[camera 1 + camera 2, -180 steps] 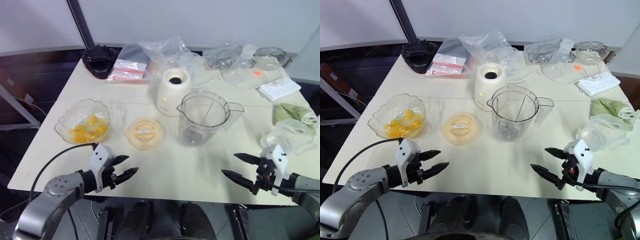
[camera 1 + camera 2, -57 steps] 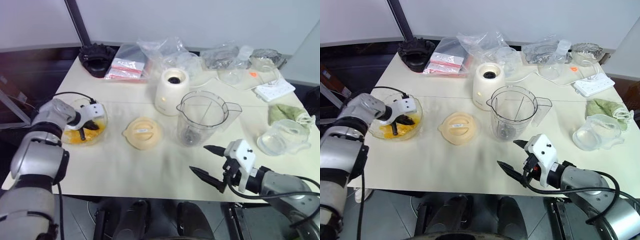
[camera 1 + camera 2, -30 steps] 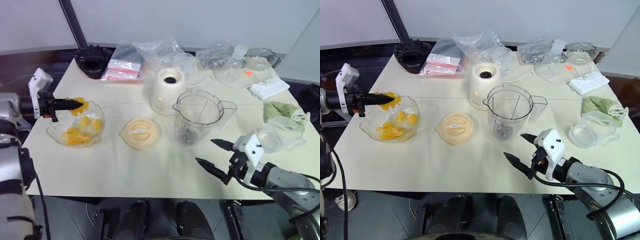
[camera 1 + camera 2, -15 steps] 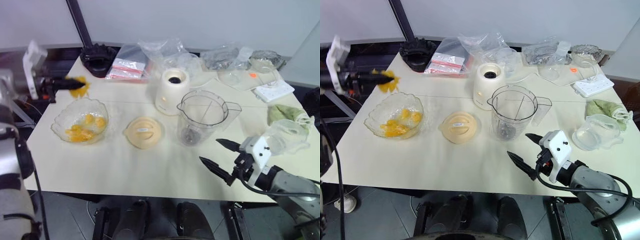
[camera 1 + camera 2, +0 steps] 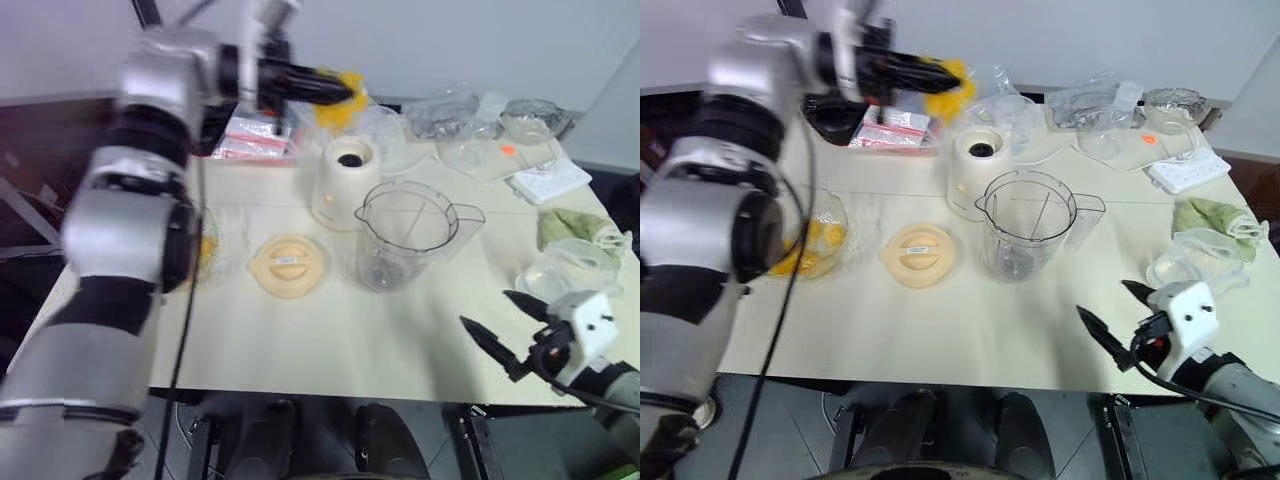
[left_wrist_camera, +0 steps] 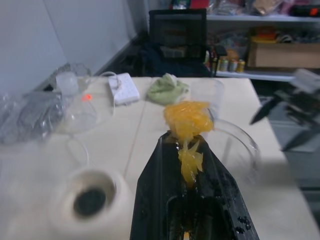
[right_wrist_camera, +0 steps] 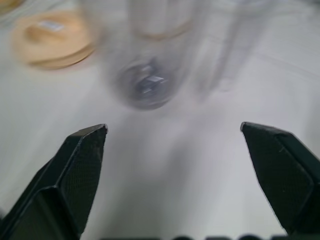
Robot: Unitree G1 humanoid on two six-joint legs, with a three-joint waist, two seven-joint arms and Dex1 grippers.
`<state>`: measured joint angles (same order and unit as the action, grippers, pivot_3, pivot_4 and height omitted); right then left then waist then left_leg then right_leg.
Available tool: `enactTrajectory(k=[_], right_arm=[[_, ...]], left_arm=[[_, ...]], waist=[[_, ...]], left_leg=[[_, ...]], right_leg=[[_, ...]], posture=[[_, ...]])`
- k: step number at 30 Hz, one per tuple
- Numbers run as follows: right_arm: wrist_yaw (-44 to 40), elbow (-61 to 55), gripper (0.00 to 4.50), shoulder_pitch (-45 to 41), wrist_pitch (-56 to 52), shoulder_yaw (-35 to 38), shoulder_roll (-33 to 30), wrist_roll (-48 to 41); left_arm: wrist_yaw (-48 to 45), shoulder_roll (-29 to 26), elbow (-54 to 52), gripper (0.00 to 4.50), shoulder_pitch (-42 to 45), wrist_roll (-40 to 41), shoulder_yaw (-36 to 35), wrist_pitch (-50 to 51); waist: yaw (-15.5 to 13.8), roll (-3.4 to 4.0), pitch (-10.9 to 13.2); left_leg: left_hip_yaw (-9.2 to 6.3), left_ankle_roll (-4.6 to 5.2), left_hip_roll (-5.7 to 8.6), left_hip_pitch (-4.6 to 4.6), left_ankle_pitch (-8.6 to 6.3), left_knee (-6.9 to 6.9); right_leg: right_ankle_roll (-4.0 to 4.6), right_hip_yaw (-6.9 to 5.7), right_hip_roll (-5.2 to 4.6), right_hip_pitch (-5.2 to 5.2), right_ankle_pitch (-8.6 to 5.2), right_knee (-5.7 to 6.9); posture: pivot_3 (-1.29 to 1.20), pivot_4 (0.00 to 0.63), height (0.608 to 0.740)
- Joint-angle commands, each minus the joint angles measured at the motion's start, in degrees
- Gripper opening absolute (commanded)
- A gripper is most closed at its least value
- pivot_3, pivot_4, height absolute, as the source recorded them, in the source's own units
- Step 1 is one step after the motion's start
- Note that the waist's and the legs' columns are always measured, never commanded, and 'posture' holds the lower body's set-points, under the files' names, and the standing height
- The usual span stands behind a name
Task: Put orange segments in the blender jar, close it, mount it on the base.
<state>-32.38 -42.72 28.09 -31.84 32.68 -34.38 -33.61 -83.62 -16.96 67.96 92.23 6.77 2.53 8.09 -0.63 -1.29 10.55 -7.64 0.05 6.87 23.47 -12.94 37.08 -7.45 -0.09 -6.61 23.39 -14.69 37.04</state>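
Blender jar [image 5: 405,235] on cream table [image 5: 330,340]; white wall [image 5: 450,40] behind.

Head pair overlooks table [image 5: 330,340] — wrist cameras close.

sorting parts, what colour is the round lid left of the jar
Pale orange lid, best in the right eye view.

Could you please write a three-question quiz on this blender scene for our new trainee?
1. True or false: the left pincer is shut on orange segments.
2. Which lies nearest the blender jar: A) the glass bowl, B) the base, C) the power strip?
3. Fill in: the pale-orange lid rests on the ____, not on the jar.

Key: 1 true; 2 B; 3 table.
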Motion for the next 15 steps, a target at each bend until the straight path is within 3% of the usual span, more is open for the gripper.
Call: enactTrajectory(k=[1, 8, 15], right_arm=[[2.31, -4.02, 4.50, -0.90, 0.42, 4.39, 1.38, -3.93], [6.82, -7.31, 4.50, -2.84, -1.83, 6.26, 1.26, -8.52], [8.06, -8.09, 4.50, -1.54, -2.17, 7.89, 0.83, -9.23]], left_arm=[[3.07, 3.84, 1.92, 0.05, -0.17, -1.62, 0.15, -4.26], [7.49, 11.56, 4.70, 0.05, -2.69, -4.00, 0.80, -6.66], [5.29, 14.73, 4.70, 0.05, -4.55, -6.46, 2.10, -8.04]], waist=[[0.27, 0.01, 0.01], [0.07, 0.04, 0.02], [-0.12, 0.04, 0.02]], left_leg=[[0.02, 0.00, 0.00, 0.00, 0.00, 0.00], [0.02, 0.01, -0.02, 0.00, -0.01, -0.05], [0.02, 0.08, 0.10, 0.01, -0.05, -0.04]], right_leg=[[0.00, 0.01, -0.01, 0.01, 0.00, 0.00], [-0.01, 0.02, 0.02, 0.05, -0.01, 0.00], [-0.11, 0.01, -0.09, 0.03, -0.07, 0.00]], posture=[[0.00, 0.150, 0.740], [0.00, 0.150, 0.740], [0.00, 0.150, 0.740]])
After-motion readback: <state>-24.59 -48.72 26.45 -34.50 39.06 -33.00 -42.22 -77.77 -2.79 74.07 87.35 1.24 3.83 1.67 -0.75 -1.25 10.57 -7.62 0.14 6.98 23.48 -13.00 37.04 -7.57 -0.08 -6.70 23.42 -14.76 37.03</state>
